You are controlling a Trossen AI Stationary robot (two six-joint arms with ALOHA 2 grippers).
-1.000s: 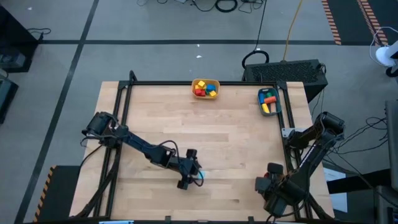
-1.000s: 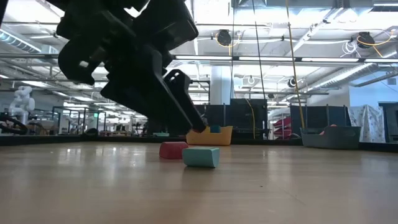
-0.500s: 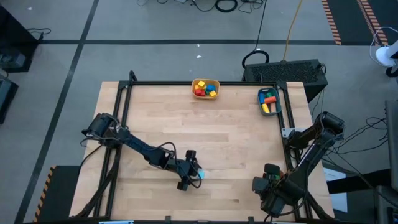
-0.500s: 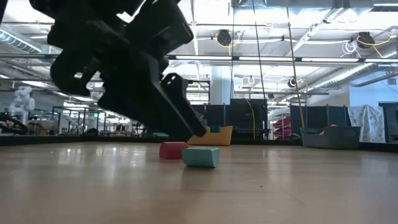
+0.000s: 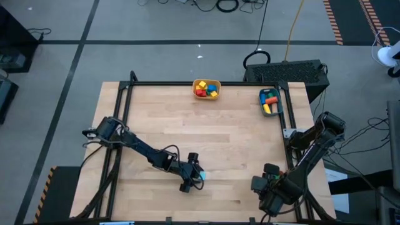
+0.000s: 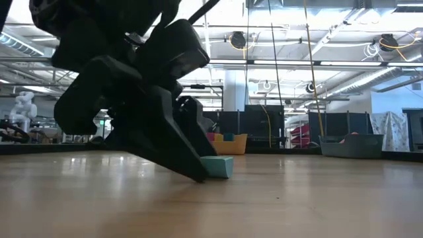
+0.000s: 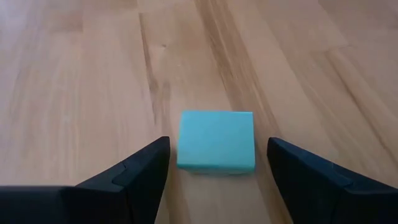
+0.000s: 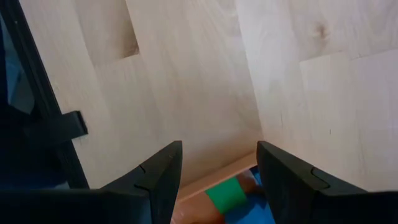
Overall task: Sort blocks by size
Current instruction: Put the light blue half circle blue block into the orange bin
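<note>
A cyan block (image 7: 216,142) lies flat on the wooden table (image 5: 219,137), toward its near side. My left gripper (image 7: 217,157) is open and slants down over it, one finger on each side, with gaps showing on both sides. The low view shows the left gripper's fingertips (image 6: 196,176) down at the table beside the cyan block (image 6: 218,166). My right gripper (image 8: 217,168) is open and points down over the table's near right corner, above a green block (image 8: 225,194) and a blue block (image 8: 261,210) in an orange bin.
A yellow bin (image 5: 206,88) with several blocks stands at the middle of the far edge. A teal bin (image 5: 270,101) with blocks stands at the far right. A black frame (image 5: 187,83) runs along the table's edges. Bare wood lies between the bins and the arms.
My left gripper has sunk toward the table, still open, until its fingers stand on either side of the cyan block. It now hides a red block that showed behind the cyan one in the low view. The cyan block has not moved.
</note>
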